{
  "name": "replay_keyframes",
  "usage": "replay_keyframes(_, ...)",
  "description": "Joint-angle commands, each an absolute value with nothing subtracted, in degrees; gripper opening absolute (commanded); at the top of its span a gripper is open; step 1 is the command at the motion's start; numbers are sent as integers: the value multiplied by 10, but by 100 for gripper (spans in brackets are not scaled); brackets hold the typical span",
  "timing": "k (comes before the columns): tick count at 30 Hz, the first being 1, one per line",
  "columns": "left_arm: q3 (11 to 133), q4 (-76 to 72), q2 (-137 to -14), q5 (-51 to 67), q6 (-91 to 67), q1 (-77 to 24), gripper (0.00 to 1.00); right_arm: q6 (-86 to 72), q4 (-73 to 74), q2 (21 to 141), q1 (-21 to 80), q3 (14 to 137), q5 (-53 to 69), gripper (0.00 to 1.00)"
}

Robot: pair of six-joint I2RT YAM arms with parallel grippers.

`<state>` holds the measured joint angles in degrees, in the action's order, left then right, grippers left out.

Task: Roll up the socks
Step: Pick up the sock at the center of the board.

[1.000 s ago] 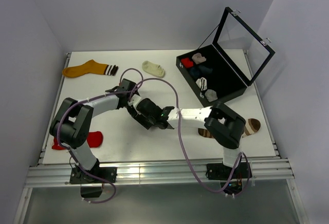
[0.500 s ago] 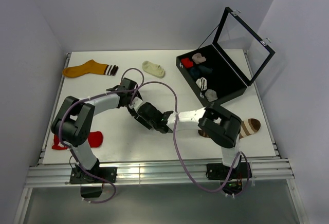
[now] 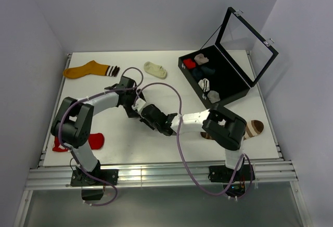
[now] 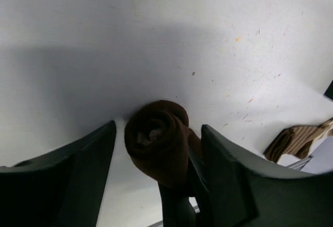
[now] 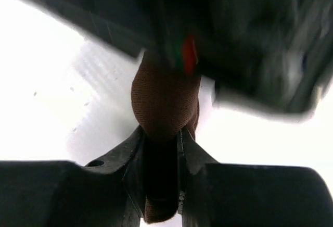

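A dark brown sock, rolled into a tight coil (image 4: 157,141), hangs just over the white table. My right gripper (image 5: 161,133) is shut on the lower end of this roll (image 5: 164,99). My left gripper (image 4: 158,128) stands open around it, and its left finger (image 4: 99,154) is clear of the fabric. In the top view the two grippers meet mid-table, left gripper (image 3: 147,112) and right gripper (image 3: 160,123), and hide the roll. A red sock (image 3: 97,140) lies near the left arm. A cream ankle sock (image 3: 155,70) lies at the back.
An orange sock with a striped cuff (image 3: 87,70) lies at the back left. A brown striped sock (image 3: 254,128) lies behind the right arm and also shows as a striped sock (image 4: 297,138) in the left wrist view. An open black case (image 3: 235,89) with several rolled socks stands at the back right.
The right gripper has come in and shut on the brown roll. The left gripper has opened off it. Both grippers have hardly moved sideways.
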<state>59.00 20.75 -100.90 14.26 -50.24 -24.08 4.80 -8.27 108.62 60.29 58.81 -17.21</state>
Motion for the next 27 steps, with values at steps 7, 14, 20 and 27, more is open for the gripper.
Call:
replay_keyframes(7, 674, 286, -881, 86, -462, -137, 84, -42, 38, 970, 561, 545, -48, 0)
replay_keyframes(14, 727, 330, -748, 30, -410, -73, 91, -84, 121, 847, 493, 582, -41, 0)
replay_keyframes(20, 718, 361, -625, -43, -369, -62, 99, -130, 223, 802, 398, 642, -102, 0)
replay_keyframes(27, 680, 402, -516, -134, -321, -62, 99, -187, 325, 804, 272, 710, -220, 0)
